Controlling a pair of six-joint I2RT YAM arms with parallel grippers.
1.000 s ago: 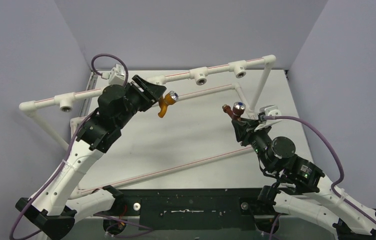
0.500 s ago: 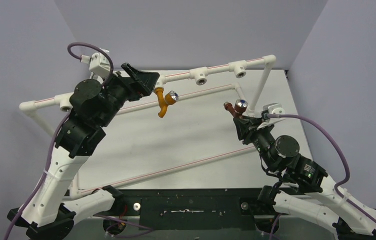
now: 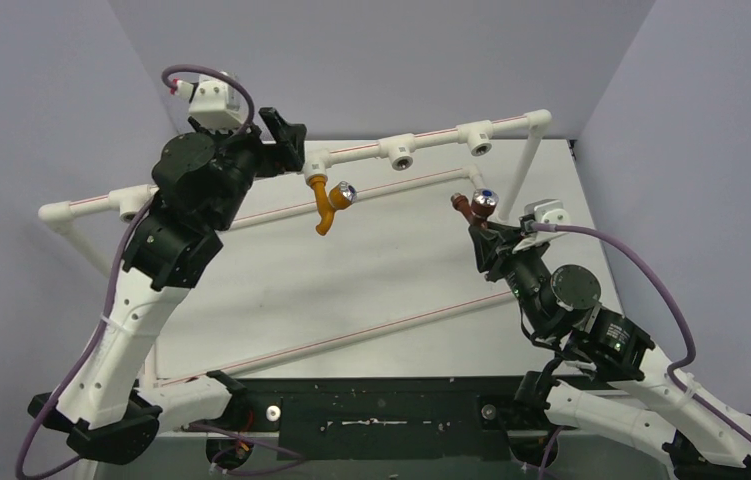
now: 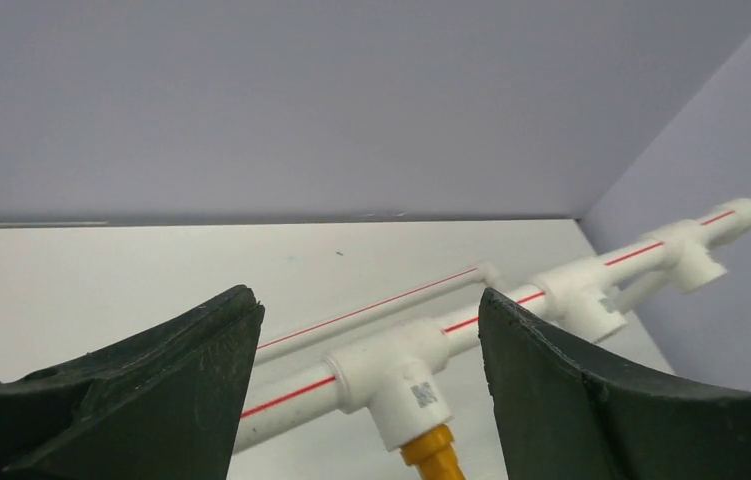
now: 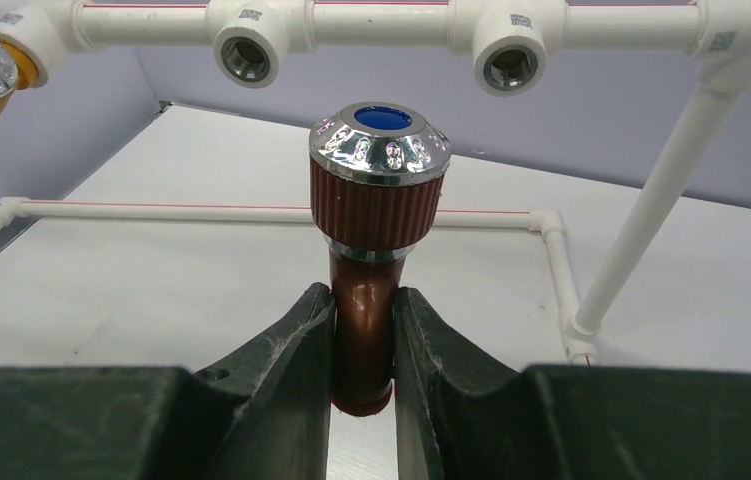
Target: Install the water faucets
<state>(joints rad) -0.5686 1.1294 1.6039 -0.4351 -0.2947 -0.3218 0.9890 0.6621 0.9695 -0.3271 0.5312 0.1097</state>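
Note:
The orange-yellow faucet (image 3: 329, 205) hangs from a white T socket (image 3: 317, 160) on the upper pipe, its silver knob facing right. In the left wrist view only its orange stub (image 4: 434, 460) shows under that socket (image 4: 398, 370). My left gripper (image 3: 286, 130) (image 4: 369, 300) stands open just above and left of the socket and holds nothing. A dark red-brown faucet (image 3: 473, 208) (image 5: 379, 200) with a silver, blue-capped knob stands upright, with my right gripper (image 3: 486, 240) (image 5: 364, 291) shut on its body. It hangs below and in front of two unfilled sockets (image 5: 247, 55) (image 5: 508, 62).
A white pipe frame (image 3: 531, 160) with red stripes spans the back of the table, with one more unfilled socket at far left (image 3: 131, 205). A long low pipe (image 3: 351, 335) crosses the table in front. Grey walls close in on three sides.
My left gripper has opened, let go of the orange-yellow faucet and drawn back up and left; the faucet stays in its socket. My right gripper has carried the red-brown faucet slightly up and right.

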